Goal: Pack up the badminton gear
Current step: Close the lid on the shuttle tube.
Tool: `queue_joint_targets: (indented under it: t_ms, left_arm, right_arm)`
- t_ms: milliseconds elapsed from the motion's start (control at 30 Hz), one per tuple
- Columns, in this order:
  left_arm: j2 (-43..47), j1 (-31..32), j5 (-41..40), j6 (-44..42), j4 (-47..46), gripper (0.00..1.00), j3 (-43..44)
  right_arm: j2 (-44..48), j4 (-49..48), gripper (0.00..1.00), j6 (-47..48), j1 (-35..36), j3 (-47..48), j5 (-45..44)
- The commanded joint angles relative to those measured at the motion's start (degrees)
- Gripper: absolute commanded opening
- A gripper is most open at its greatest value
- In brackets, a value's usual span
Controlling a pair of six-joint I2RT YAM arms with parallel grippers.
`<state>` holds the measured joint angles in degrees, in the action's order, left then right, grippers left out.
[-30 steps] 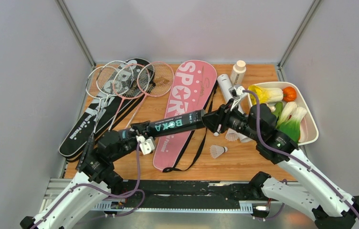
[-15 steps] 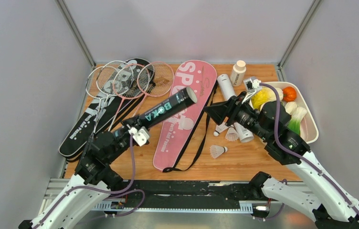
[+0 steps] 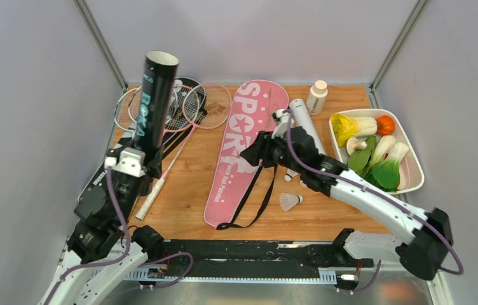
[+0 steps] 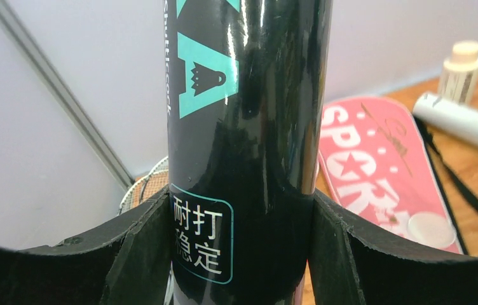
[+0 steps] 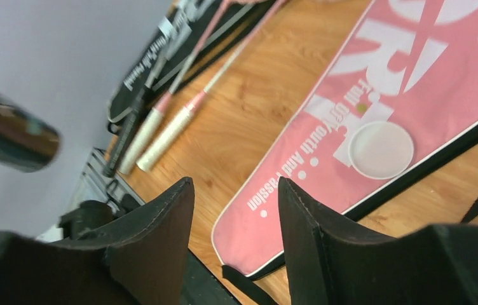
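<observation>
From above, my left gripper clamps a black tube upright at the frame's left, in front of the rackets. My right gripper hovers over the pink bag, with a shuttlecock at its lower right. My left wrist alone shows the tube's label, "耐打 稳定", and a bottle at upper right. My right wrist shows jaws apart and empty, and "Full of youth And Passion" on the bag.

Two tubes, two bags, four rackets, one bottle, one tray, one shuttlecock plainly seen.
</observation>
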<state>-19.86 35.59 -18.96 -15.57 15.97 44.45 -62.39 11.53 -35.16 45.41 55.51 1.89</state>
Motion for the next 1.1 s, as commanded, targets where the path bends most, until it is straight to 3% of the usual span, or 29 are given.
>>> queue_joint_targets:
  t_ms: [0,367,467,567,900,1067]
  left_arm:
    - [6.36,0.00,-3.11,4.92,-1.55,0.00,2.78]
    - [9.24,0.00,-5.02,5.23,3.79,0.00,7.65]
    - [9.17,0.02,-4.80,5.65,4.29,0.00,7.74]
    - [9.22,0.00,-3.77,6.62,5.17,0.00,6.86]
    - [13.18,0.07,-1.83,6.76,2.09,0.00,-2.01]
    - [13.46,0.00,5.57,5.49,1.14,0.00,-6.93]
  right_arm:
    - [-9.28,-6.45,0.54,-0.07,3.33,0.89,-1.63]
    - [-34.03,-10.73,0.59,1.58,15.03,12.51,-10.26]
    - [-36.38,-6.32,0.57,5.75,14.94,15.26,-19.85]
    - [-36.75,-2.32,0.55,9.14,12.87,15.74,-26.02]
    - [-35.94,4.15,0.49,8.46,2.07,11.69,-19.69]
    - [-36.75,6.25,0.44,9.65,-0.95,12.31,-18.52]
